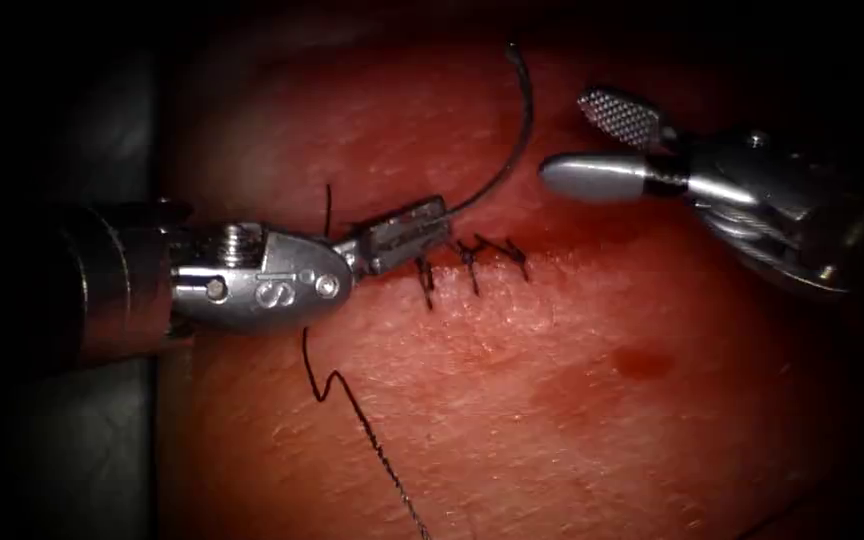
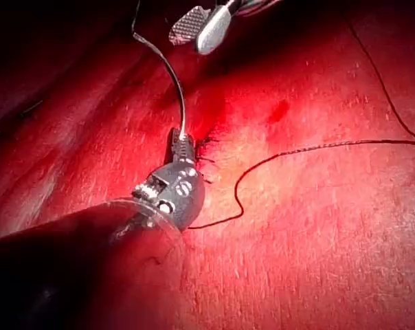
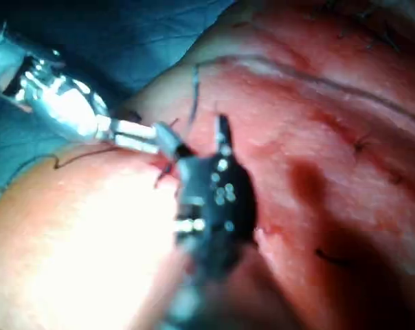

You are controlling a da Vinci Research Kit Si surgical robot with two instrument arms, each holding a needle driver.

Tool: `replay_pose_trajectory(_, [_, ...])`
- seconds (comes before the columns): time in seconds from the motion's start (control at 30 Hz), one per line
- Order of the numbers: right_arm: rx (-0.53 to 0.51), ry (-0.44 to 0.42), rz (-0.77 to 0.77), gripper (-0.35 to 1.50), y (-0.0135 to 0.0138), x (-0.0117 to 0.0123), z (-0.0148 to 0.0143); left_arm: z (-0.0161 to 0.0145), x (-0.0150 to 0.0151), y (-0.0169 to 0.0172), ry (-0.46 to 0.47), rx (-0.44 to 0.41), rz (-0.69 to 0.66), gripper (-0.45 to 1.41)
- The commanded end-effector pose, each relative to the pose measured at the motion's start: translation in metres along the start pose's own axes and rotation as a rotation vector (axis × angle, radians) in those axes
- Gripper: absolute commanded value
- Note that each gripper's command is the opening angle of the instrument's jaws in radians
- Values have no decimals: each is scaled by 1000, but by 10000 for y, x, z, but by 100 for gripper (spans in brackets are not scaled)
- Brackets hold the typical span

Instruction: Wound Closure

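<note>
L end effector point(image 1: 412, 232) clamped on needle point(image 1: 517, 130) near its tip, needle clear of tissue point(image 1: 552, 400) | R end effector point(image 1: 602, 145) open, empty | stitches point(image 1: 472, 262) on cut | likely needs regrasp

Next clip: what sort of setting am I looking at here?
Most likely a surgical-robot suturing practice bench. The left tool holds a curved needle at one end, clear of the tissue; the right tool is open, holding nothing. Stitches cross the cut, and thread trails away.

Two needle drivers are in view: the left tool point(image 1: 422, 222) and the right tool point(image 1: 577, 140). One curved needle point(image 1: 522, 120), three stitches point(image 1: 472, 262), one thread point(image 1: 362, 420).
</note>
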Motion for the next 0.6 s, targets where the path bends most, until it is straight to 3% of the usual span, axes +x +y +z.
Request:
replay_pose_trajectory(0.03, [5,-1,2,133,-2,-7,10,6,0,6,6,-5,5,-45])
replay_pose_trajectory(0.23, [12,6,1,131,-6,-5,17,8,2,8,14,-9,17,-45])
replay_pose_trajectory(0.33, [16,9,0,120,-8,-4,24,9,3,9,14,-9,23,-45])
replay_pose_trajectory(0.37, [21,10,-1,56,-9,-4,25,9,3,9,15,-8,29,-45])
replay_pose_trajectory(0.43, [22,9,0,-35,-9,-3,24,8,3,10,18,-10,29,-45])
replay_pose_trajectory(0.6, [-28,29,-61,-35,-1,-1,17,7,9,13,45,-24,40,-45])
